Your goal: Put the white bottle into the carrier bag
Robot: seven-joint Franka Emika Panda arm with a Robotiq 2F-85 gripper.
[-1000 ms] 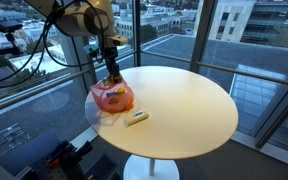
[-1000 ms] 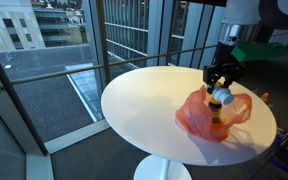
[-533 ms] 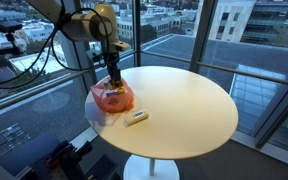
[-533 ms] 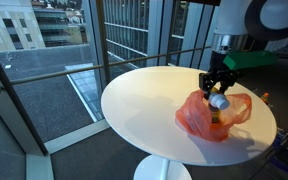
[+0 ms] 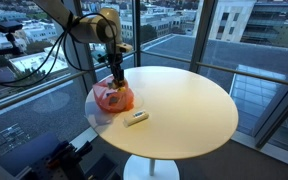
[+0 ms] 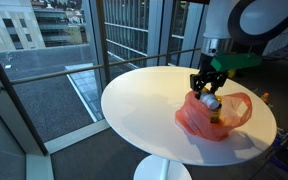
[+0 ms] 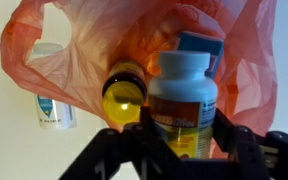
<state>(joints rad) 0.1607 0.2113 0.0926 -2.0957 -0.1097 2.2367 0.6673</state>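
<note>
My gripper [image 7: 182, 142] is shut on a white bottle [image 7: 184, 95] with a white cap and an orange-yellow label. I hold it at the mouth of the orange carrier bag [image 7: 246, 60]. In both exterior views the gripper [image 5: 116, 78] [image 6: 206, 88] is right over the bag [image 5: 112, 98] [image 6: 219, 118], near the edge of the round table [image 5: 189, 100] [image 6: 144, 100]. The bottle [image 6: 212, 101] shows just under the fingers. A container with a yellow lid [image 7: 124, 97] lies inside the bag.
A small white container [image 5: 136, 118] [image 7: 52, 106] lies on the table beside the bag. Glass walls and railings surround the table. Cables and equipment stand behind the arm.
The gripper with the bottle has shifted sideways across the bag's opening and slightly lower. The bag and the small white container have not moved.
</note>
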